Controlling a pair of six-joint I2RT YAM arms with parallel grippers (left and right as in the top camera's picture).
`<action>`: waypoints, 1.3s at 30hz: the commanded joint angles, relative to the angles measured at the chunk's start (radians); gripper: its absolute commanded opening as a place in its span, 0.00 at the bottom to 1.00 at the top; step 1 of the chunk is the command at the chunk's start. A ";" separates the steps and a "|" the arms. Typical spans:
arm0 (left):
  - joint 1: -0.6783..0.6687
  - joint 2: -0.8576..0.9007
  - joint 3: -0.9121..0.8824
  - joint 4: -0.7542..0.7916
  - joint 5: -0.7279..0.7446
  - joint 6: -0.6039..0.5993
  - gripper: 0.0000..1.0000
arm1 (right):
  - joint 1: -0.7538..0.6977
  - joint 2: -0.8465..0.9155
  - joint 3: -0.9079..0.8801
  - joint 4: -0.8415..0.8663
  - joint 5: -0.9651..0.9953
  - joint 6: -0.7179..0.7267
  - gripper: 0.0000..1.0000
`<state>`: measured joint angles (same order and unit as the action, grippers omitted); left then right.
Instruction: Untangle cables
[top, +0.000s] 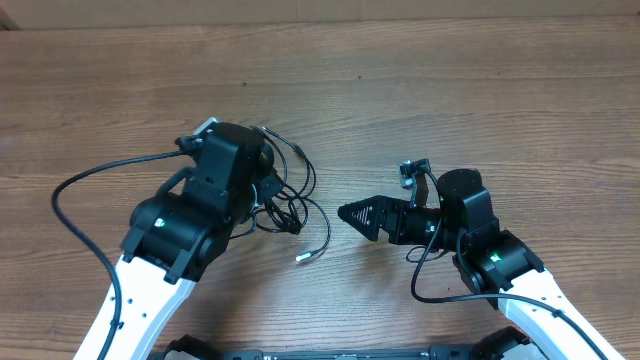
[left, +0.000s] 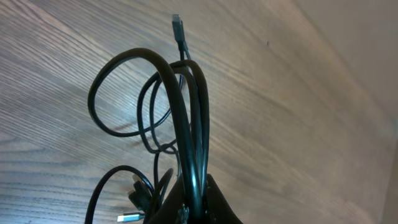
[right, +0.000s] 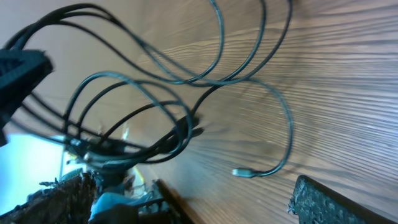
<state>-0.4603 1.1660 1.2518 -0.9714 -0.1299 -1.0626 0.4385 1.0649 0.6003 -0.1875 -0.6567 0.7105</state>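
The cables (top: 298, 187) are thin black cords tangled in a small bundle held above the wooden table, right of my left arm. My left gripper (left: 196, 208) is shut on several strands; loops (left: 124, 81) rise from its jaws and a dark plug (left: 177, 26) points away. One loose strand ends in a silver plug (top: 306, 257) hanging above the table. My right gripper (top: 353, 214) stands open to the right of the bundle, pointing left at it, with nothing between its fingers. In the right wrist view the silver plug (right: 240, 172) lies between and ahead of the fingertips (right: 333, 202), the tangle (right: 124, 134) farther left.
The wooden table (top: 420, 90) stretches bare behind both arms. A thicker black arm cable (top: 75, 215) loops left of the left arm, and another (top: 425, 285) hangs by the right arm. The arm bases sit along the near edge.
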 joint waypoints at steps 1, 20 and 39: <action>0.024 -0.039 0.033 0.003 -0.038 -0.094 0.04 | -0.002 -0.014 0.008 0.045 -0.092 0.001 1.00; 0.024 -0.050 0.035 0.000 0.098 -0.170 0.04 | 0.032 -0.014 0.008 0.312 -0.410 -0.277 0.92; 0.107 -0.017 0.136 -0.314 0.278 0.063 0.04 | 0.381 -0.014 0.009 0.286 -0.008 -0.589 0.83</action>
<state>-0.3588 1.1336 1.3571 -1.2587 0.0944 -1.0622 0.7856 1.0641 0.6003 0.1001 -0.7464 0.1787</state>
